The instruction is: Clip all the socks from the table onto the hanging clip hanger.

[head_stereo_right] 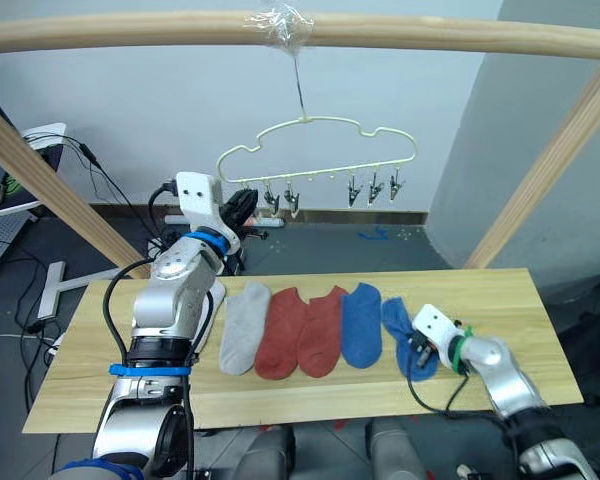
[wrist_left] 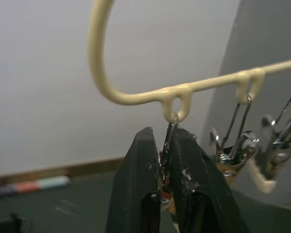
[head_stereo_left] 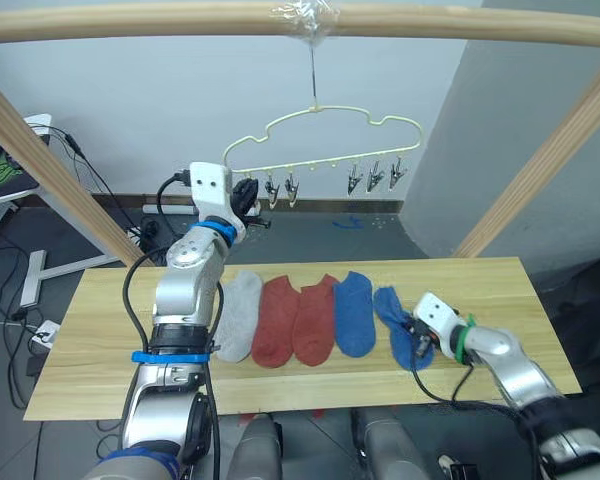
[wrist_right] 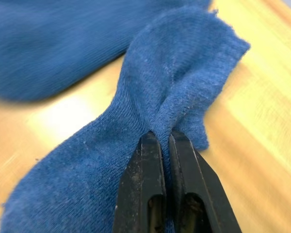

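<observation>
1. Head views: six socks (head_stereo_left: 315,317) lie in a row on the table (head_stereo_left: 100,330); the hanger (head_stereo_left: 320,140) hangs at 12 o'clock.
2. Left wrist: left gripper (wrist_left: 166,158) pinches the end clip (wrist_left: 169,145).
3. Right wrist: right gripper (wrist_right: 166,145) pinches the blue sock (wrist_right: 174,97), at 3 o'clock of the row.

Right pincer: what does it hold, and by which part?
The right pincer holds the rightmost blue sock, pinched at a bunched fold near its open cuff end.
</observation>
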`<state>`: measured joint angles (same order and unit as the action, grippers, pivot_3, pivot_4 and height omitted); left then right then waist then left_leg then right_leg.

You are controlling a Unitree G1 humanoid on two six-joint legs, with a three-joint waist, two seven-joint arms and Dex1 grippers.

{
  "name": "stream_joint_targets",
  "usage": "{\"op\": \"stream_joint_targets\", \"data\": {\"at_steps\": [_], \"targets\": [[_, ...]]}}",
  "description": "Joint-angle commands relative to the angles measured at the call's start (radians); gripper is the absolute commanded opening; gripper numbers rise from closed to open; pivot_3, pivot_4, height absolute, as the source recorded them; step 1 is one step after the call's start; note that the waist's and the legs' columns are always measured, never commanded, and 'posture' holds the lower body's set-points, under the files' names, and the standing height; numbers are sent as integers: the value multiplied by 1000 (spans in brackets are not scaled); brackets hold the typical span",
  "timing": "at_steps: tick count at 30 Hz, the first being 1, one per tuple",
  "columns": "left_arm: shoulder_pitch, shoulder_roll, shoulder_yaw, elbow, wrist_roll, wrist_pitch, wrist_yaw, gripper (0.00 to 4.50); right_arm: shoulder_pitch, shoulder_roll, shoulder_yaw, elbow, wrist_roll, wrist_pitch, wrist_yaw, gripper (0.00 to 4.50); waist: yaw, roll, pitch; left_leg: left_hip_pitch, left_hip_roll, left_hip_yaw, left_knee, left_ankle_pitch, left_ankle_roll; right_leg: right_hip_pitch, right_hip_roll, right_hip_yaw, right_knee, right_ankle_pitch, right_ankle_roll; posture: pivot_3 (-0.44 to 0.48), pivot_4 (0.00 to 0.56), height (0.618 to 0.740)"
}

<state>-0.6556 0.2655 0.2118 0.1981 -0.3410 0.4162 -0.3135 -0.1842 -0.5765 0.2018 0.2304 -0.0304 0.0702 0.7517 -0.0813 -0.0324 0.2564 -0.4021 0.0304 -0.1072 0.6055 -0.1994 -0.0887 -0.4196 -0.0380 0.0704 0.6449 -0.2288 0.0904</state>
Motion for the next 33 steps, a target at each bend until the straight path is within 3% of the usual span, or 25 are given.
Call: {"op": "stream_joint_targets", "data": {"at_steps": [1, 7, 13, 19, 33], "targets": [[-4, 38, 48, -30, -155, 228, -80, 24, 7, -6, -19, -238, 49, 71, 34, 14, -11, 0, 0, 0, 0, 0, 0, 0, 0, 0, 0, 0, 0, 0, 0, -1, 245, 740], [-52, 81, 185, -43, -418, 550, -86, 24, -20, 53, 29, -406, 32, 181, 3, 14, -8, -1, 1, 1, 0, -1, 0, 0, 0, 0, 1, 0, 1, -1, -2, 2, 240, 740], [-83, 79, 296, -53, -587, 718, -27, 24, -148, 252, 79, -433, 44, 314, -76, 14, -2, -1, 1, 0, 0, -1, 0, 0, 0, -1, 0, -1, 1, 0, 0, 6, 236, 740], [-73, 66, 298, -87, -641, 751, 14, 24, -224, 327, 103, -403, 43, 347, -87, 14, 17, -2, 1, -2, 0, -2, 0, 0, -1, -1, 0, -2, -1, 0, -1, 14, 228, 740], [-46, 68, 266, -129, -676, 752, 21, 24, -289, 369, 106, -376, 46, 356, -84, 14, 25, -2, 1, -2, 0, -2, 0, 0, -1, -2, 0, -2, 0, 0, -1, 20, 217, 740]]}}
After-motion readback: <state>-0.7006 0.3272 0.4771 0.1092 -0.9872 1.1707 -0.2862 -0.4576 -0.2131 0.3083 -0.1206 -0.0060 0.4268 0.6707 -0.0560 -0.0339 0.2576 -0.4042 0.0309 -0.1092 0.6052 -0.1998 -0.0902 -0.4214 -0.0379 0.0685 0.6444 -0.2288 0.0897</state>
